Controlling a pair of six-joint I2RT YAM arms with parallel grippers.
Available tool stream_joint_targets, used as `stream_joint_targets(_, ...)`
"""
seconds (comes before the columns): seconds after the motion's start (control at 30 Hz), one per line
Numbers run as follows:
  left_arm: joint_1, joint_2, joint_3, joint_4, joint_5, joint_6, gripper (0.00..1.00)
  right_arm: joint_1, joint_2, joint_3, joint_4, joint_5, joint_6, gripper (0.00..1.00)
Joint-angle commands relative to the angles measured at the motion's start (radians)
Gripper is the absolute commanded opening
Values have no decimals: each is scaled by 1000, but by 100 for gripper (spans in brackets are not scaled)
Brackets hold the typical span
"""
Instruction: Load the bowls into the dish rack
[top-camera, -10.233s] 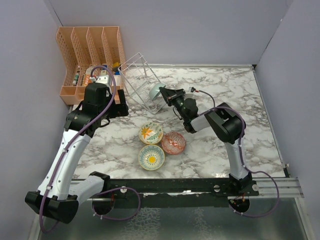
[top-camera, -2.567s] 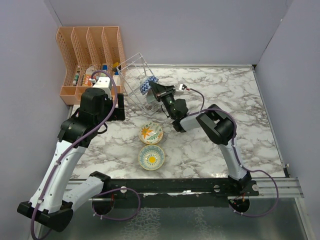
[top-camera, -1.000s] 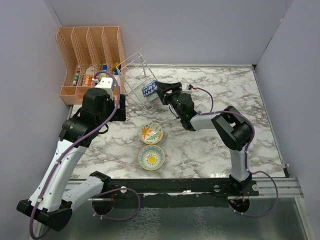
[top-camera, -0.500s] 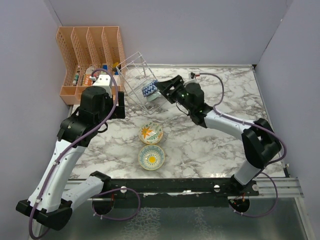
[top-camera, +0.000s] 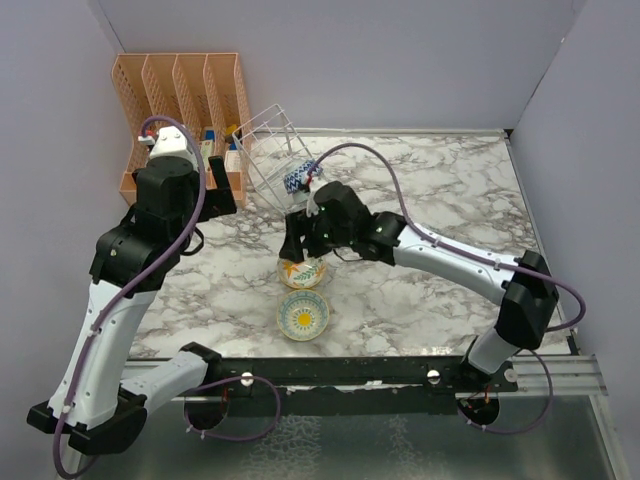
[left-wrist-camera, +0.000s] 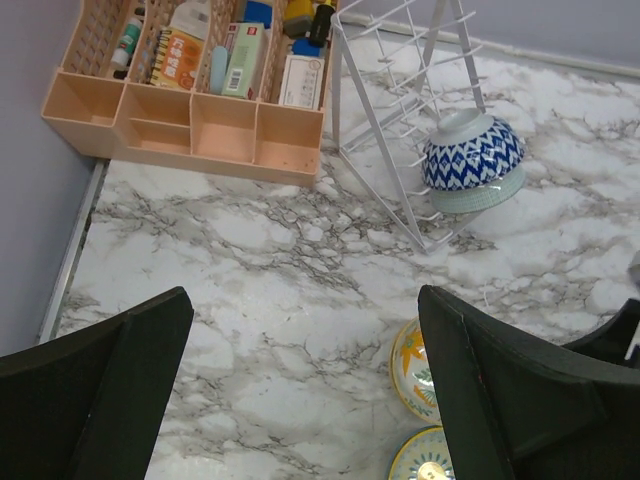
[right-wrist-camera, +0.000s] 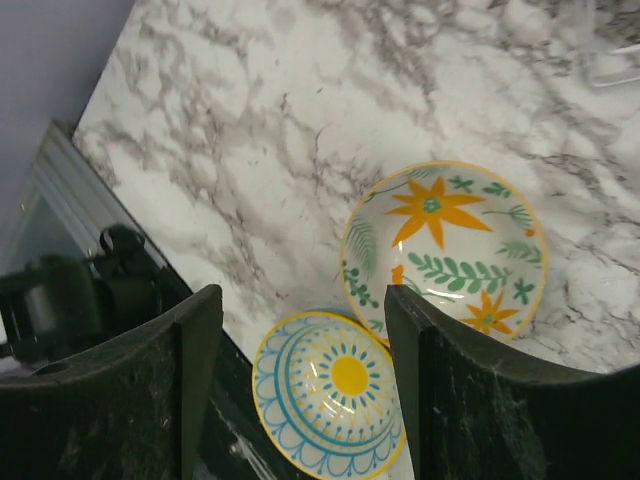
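Observation:
The dish rack stands tilted at the back left, and in the left wrist view it holds a blue-white zigzag bowl stacked on a teal bowl. The orange flower bowl and the yellow sun bowl lie side by side on the marble. My right gripper hangs open just above these two, its fingers over the flower bowl and nothing held. In the top view it partly covers the flower bowl. My left gripper is open and high over bare marble.
An orange slotted organizer full of small items stands against the left wall beside the rack. Purple walls close the table at left, back and right. The black rail runs along the near edge, close to the sun bowl.
My right arm has drawn back from the rack and swung down over the two bowls on the marble. The zigzag bowl stays in the rack. My left arm has lifted and shifted back left.

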Motion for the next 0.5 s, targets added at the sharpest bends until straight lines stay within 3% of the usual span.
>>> stream_joint_targets(0.0, -5, -16, 63, -17, -87, -65, 99, 60, 79, 85, -118, -101, -205, 66)
stream_joint_targets(0.27, -6, -34, 50, -34, -91, -107, 99, 115, 311, 255, -247, -83, -295, 65)
stream_joint_targets(0.47, -6, -47, 59, -39, -110, -111, 99, 123, 364, 305, -272, -78, -312, 63)
